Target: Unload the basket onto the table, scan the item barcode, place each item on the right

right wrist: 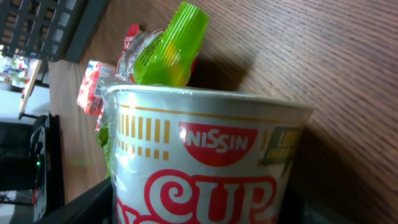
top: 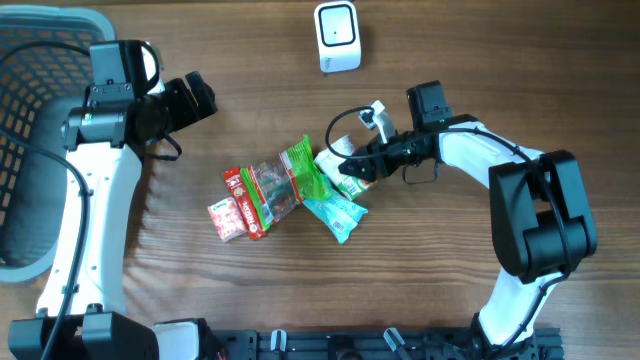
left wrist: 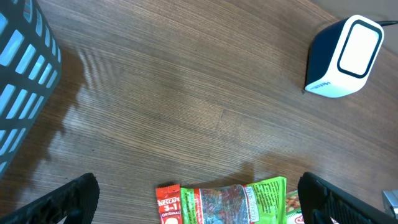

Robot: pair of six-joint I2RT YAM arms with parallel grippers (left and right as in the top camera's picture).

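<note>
Overhead: right claw (top: 353, 164) at the cup noodle (right wrist: 211, 168) in the snack pile (top: 265, 190).
Cup lies between its jaws on the counter (top: 470, 70); whether they clamp it I cannot tell. Left claw (top: 198, 95) hangs spread apart, likely to leave the scanner (top: 337, 37) unblocked.

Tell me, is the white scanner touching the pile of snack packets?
Apart. The overhead view shows a wide stretch of bare table between the scanner and the snack packets.
</note>
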